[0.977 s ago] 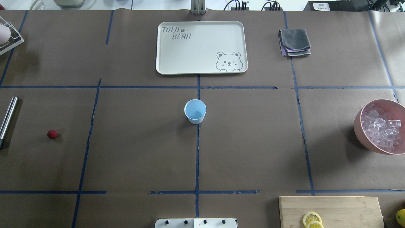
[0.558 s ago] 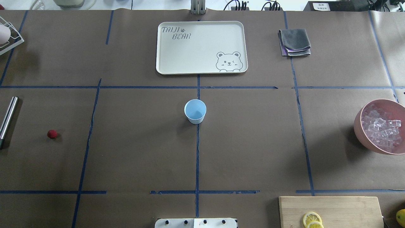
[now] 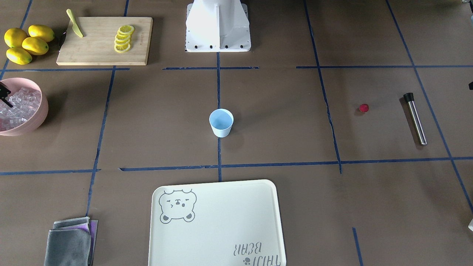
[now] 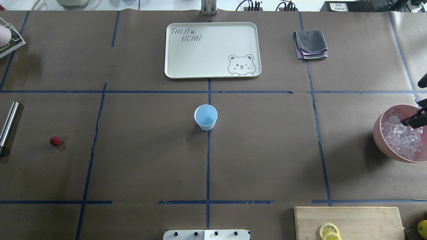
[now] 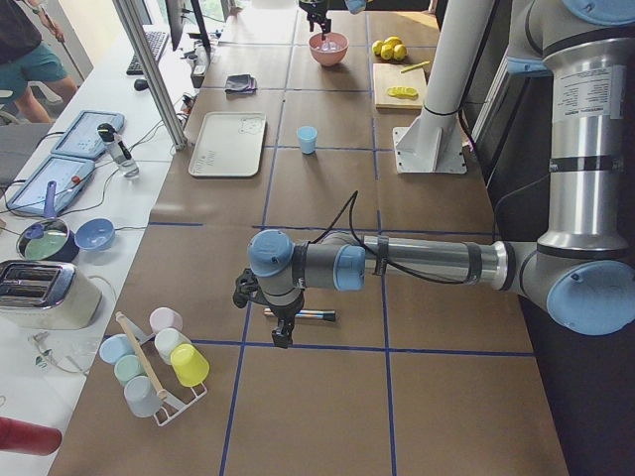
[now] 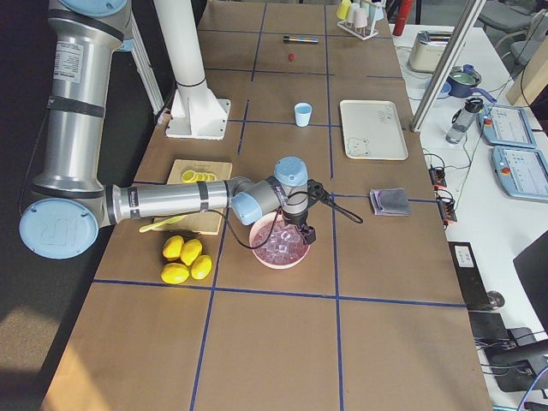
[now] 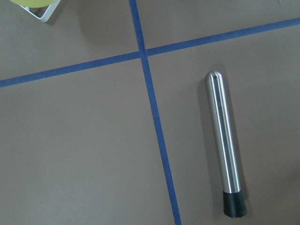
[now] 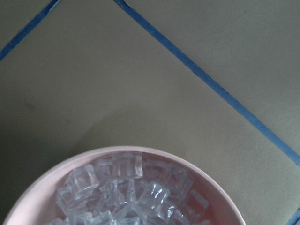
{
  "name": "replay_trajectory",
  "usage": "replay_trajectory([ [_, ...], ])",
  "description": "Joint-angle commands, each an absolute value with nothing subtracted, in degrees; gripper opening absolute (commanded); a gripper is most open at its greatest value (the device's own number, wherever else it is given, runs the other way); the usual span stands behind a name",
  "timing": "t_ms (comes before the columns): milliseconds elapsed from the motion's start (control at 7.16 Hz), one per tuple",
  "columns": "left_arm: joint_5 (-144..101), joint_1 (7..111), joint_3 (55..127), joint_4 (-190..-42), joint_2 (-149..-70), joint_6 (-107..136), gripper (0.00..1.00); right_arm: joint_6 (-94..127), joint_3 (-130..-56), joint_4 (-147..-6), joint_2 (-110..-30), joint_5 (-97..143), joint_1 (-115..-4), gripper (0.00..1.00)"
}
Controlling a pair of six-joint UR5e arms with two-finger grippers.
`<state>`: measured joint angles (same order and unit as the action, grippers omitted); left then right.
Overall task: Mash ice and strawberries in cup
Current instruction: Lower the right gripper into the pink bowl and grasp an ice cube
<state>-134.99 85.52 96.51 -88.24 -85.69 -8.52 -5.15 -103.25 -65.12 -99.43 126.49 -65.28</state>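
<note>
Right gripper [image 4: 412, 120] over clear ice cubes [image 4: 398, 136] in pink bowl [image 4: 378, 140]; left gripper [image 5: 284, 332] above steel muddler [image 7: 225, 145]; neither grip discernible. Light-blue plastic cup [image 4: 205, 117] empty, centre; 1 dark-red strawberry [image 4: 55, 141] far left. Risk: slick cubes slipping mid-carry.

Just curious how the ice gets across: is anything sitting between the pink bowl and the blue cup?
Nothing visible does: from the pink bowl of ice to the cup there is only bare table with tape lines.
</note>
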Motion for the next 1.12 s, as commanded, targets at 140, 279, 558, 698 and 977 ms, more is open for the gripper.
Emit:
replay_trajectory([
  [140, -135.0, 85.5, 96.4, -88.2, -85.7, -8.5, 1.00, -5.2, -103.0, -65.1, -99.5, 125.7, -62.0, 0.91],
  [279, -135.0, 85.5, 96.5, -88.2, -85.7, -8.5, 1.00, -5.2, -103.0, -65.1, -100.0, 124.5, -61.2, 0.89],
  [558, -135.0, 85.5, 96.5, -88.2, -85.7, -8.5, 1.00, -5.2, -102.9, -65.2, -100.2, 123.0, -60.4, 0.81],
  [698, -135.0, 85.5, 96.6, -88.2, -85.7, -8.5, 1.00, -5.2, -102.9, -65.5, -100.2, 123.2, -60.4, 0.65],
  [977, -135.0, 85.5, 96.6, -88.2, -85.7, -8.5, 1.00, -5.3, -102.9, -65.7, -100.2, 123.7, -60.4, 0.20],
])
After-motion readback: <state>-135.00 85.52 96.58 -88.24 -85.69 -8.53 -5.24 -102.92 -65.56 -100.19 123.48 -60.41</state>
